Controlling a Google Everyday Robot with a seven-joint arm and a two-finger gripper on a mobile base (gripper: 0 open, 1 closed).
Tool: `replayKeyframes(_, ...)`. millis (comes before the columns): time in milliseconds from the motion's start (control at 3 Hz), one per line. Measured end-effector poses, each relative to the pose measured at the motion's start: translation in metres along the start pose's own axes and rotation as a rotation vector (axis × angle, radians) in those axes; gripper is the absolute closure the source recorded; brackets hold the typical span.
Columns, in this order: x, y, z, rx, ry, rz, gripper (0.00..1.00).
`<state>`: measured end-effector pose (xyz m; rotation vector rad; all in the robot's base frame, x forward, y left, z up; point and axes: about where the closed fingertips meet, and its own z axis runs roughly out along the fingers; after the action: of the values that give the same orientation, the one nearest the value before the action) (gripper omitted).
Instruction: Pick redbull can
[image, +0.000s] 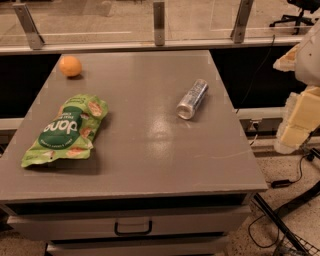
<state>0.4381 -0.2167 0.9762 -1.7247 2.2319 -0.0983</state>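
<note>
The redbull can (192, 99) is a slim silver can lying on its side on the right half of the grey table top (150, 165), its shiny round end facing the front. My gripper (299, 120) shows as cream-coloured parts at the right edge of the view. It is off the table, to the right of the can and well apart from it. It holds nothing that I can see.
A green snack bag (65, 131) lies flat on the left side of the table. An orange fruit (70, 66) sits at the far left corner. A drawer with a handle (133, 228) is below the top. A glass railing (159, 22) runs behind; cables (280, 220) lie on the floor at right.
</note>
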Motion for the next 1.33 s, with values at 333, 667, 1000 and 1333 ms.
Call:
replayKeyframes(333, 0.0, 0.0, 0.0, 0.0, 0.0, 0.0, 0.0)
replayKeyframes(667, -0.014, -0.017, 0.008, 0.0, -0.009, 0.028, 0.0)
replayKeyframes(1000, -0.052, -0.051, 0.031, -0.014, -0.001, 0.127, 0.0)
replayKeyframes(1333, -0.076, -0.068, 0.046, -0.027, 0.002, 0.223, 0.0)
